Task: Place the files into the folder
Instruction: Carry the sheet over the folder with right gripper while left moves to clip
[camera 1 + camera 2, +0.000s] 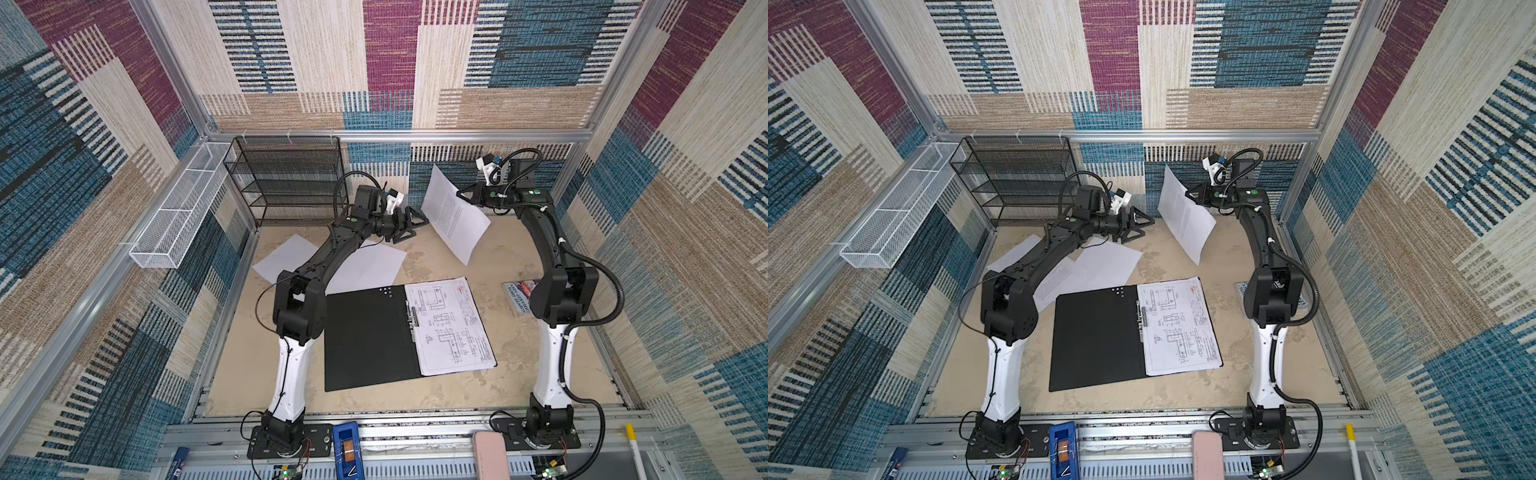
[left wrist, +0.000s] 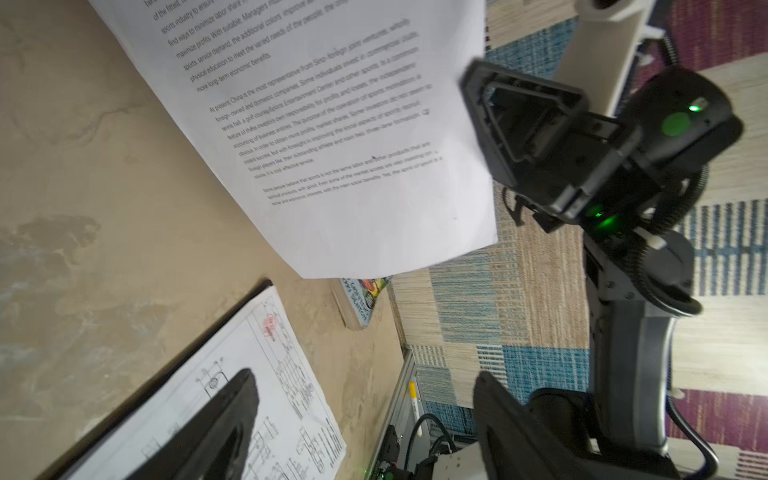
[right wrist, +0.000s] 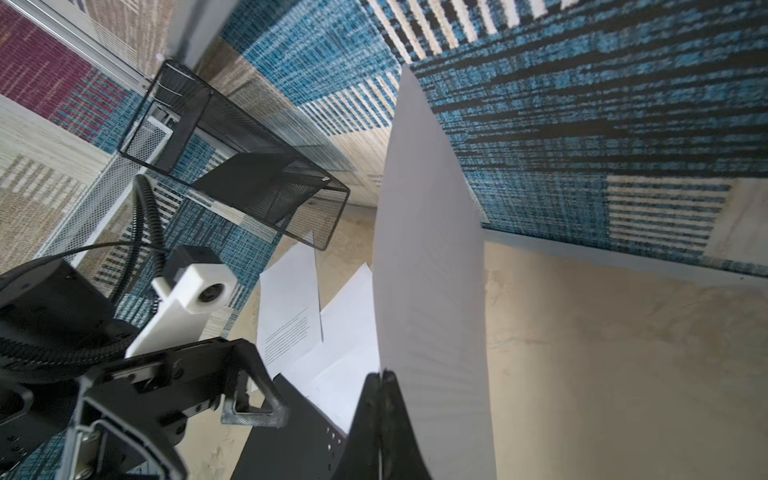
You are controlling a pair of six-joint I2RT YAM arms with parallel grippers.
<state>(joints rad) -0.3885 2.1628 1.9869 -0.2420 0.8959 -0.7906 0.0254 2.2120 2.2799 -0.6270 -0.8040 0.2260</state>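
The folder [image 1: 365, 336] [image 1: 1096, 336] lies open in the middle of the table, black inside up. A file with line drawings [image 1: 451, 328] [image 2: 291, 399] lies on its right half beside the spine clip. My right gripper [image 1: 459, 193] [image 3: 381, 374] is shut on the edge of a printed text file [image 1: 453, 216] [image 2: 332, 145] [image 3: 428, 291], which hangs in the air at the back right. My left gripper [image 1: 417, 227] [image 2: 365, 374] is open and empty, held above the table just left of that sheet. Other loose files [image 1: 365, 266] [image 3: 286, 316] lie under the left arm.
A black mesh rack [image 1: 286, 183] stands at the back left, and a white mesh basket [image 1: 178, 212] hangs on the left wall. A colourful book [image 1: 519, 297] [image 2: 365, 295] lies at the right edge, partly under the right arm.
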